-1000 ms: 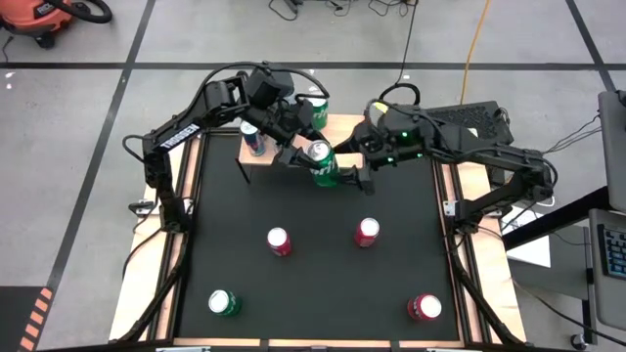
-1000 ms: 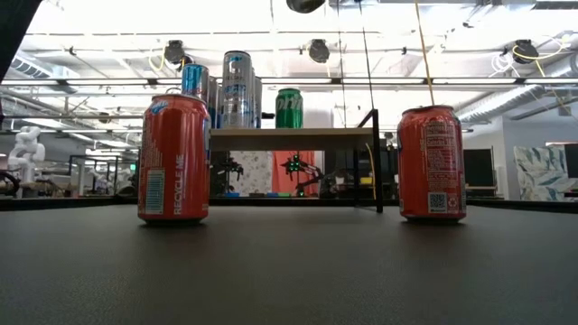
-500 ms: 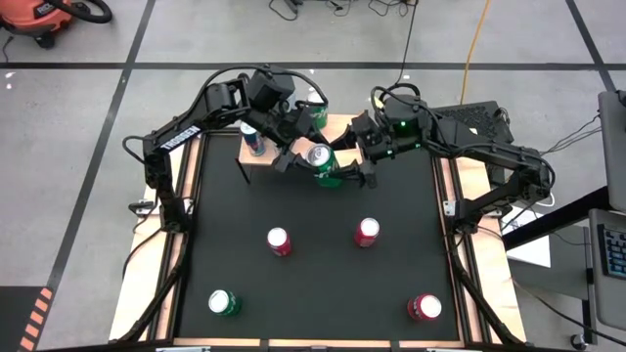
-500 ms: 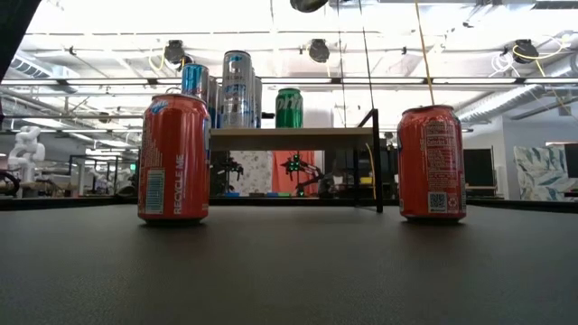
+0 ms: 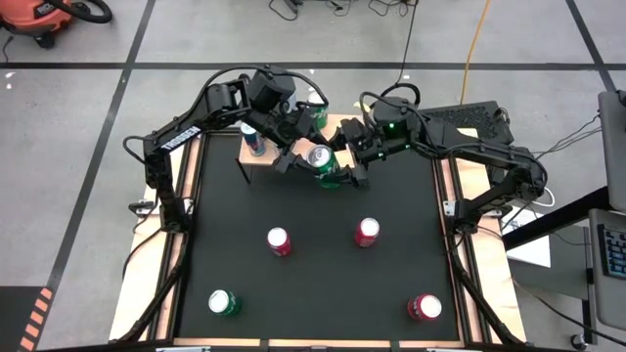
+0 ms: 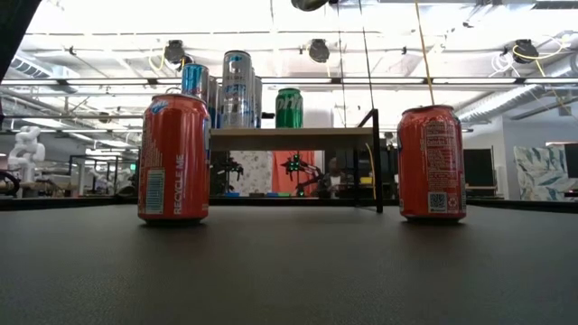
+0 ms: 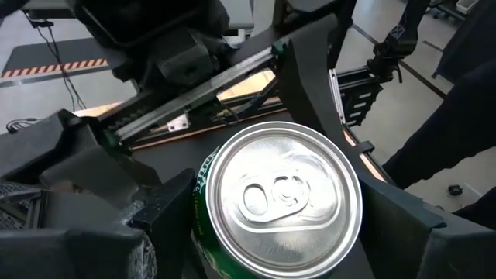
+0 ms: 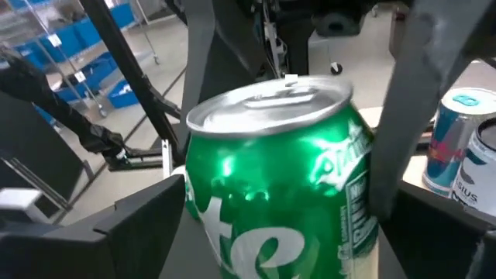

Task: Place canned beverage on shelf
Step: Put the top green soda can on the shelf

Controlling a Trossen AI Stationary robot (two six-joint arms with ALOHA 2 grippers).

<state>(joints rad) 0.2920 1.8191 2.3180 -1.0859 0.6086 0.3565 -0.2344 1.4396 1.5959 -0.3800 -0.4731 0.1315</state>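
Green can [image 5: 320, 162] upright, lid skyward, between both grippers' fingers.

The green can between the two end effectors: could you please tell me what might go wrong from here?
1. The left end effector grips the green can tilted, while the right end effector stands open close around it; either arm moving could knock the can loose.
2. The shelf already carries a blue can and others, so setting this one down may bump them.
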